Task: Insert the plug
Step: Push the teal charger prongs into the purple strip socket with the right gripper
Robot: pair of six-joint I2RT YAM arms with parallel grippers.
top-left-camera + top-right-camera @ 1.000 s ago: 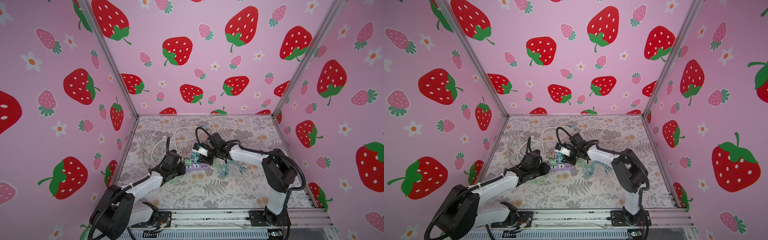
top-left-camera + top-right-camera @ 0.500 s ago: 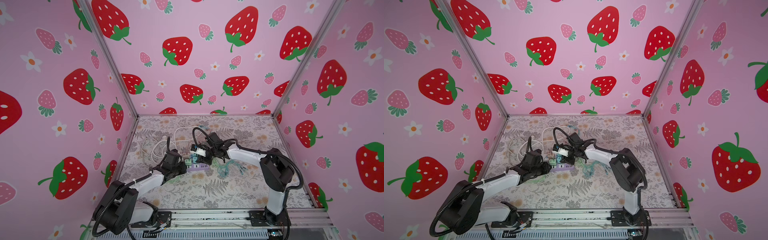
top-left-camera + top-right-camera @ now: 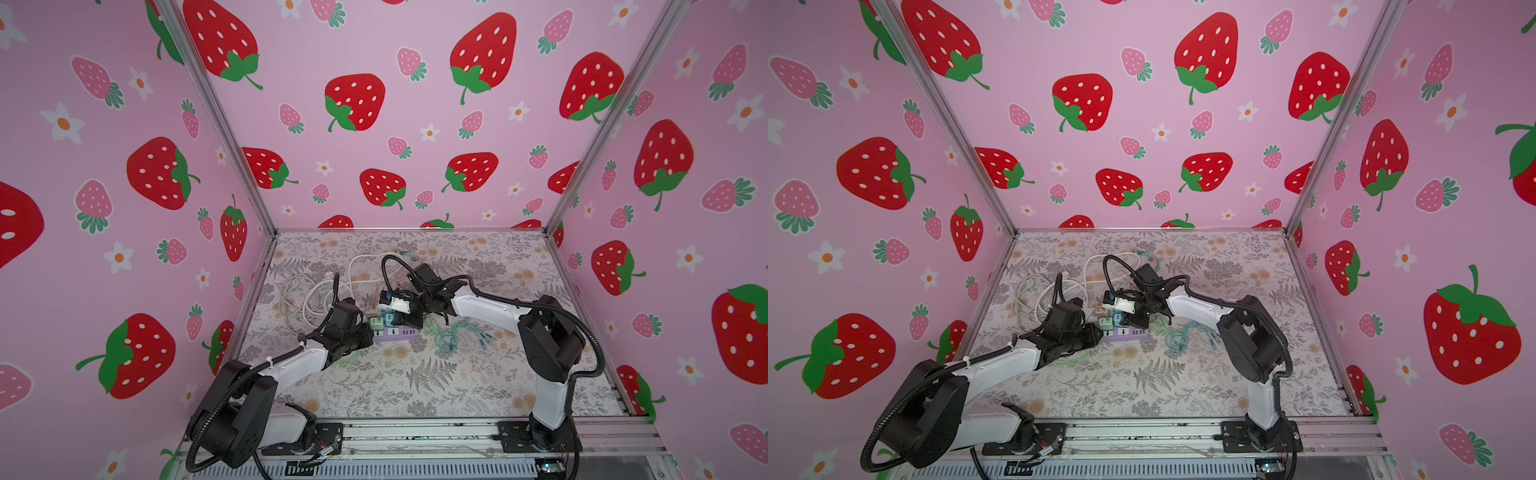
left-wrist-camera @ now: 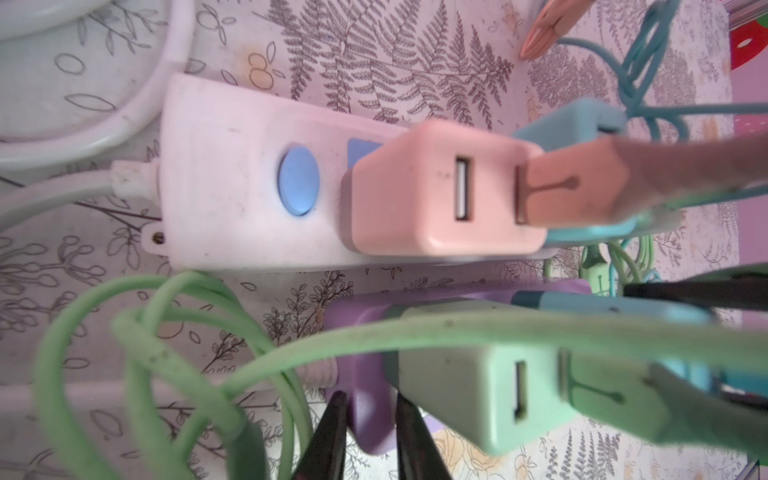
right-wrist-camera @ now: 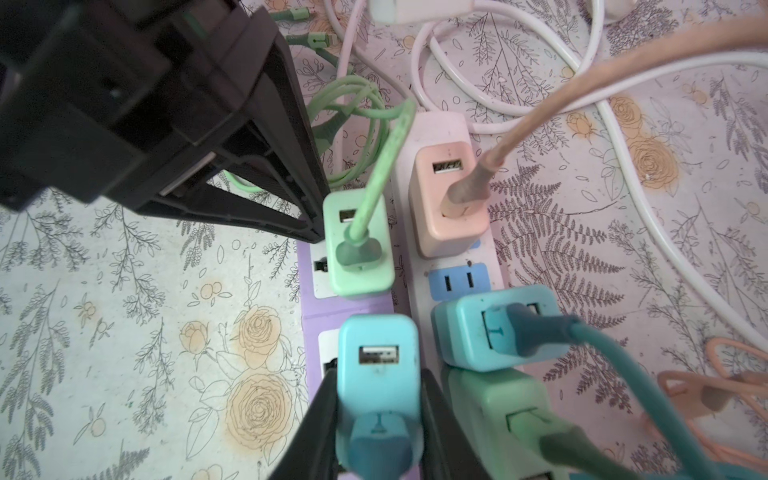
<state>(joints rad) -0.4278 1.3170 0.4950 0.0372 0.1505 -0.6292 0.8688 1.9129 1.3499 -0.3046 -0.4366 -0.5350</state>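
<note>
The plug is a light blue USB charger (image 5: pixel 376 361) with a blue cable in it, and my right gripper (image 5: pixel 377 399) is shut on its sides. It stands over the second socket of the purple power strip (image 5: pixel 307 328); its prongs are hidden. In both top views the blue plug (image 3: pixel 388 319) (image 3: pixel 1118 319) sits at the strip's middle under the right gripper (image 3: pixel 405 320). My left gripper (image 4: pixel 370 419) is shut on the end of the purple strip (image 4: pixel 365 436), beside a plugged-in green charger (image 4: pixel 478 382).
A white power strip (image 5: pixel 440 124) lies alongside the purple one with a pink charger (image 5: pixel 449 199), a blue charger (image 5: pixel 469 332) and a green one in it. Green, teal and pink cables (image 3: pixel 453 336) and white cord loops (image 3: pixel 307 295) lie around both strips.
My right gripper has shifted slightly left with the blue plug over the purple strip. The left jaws have narrowed a little on the strip's end.
</note>
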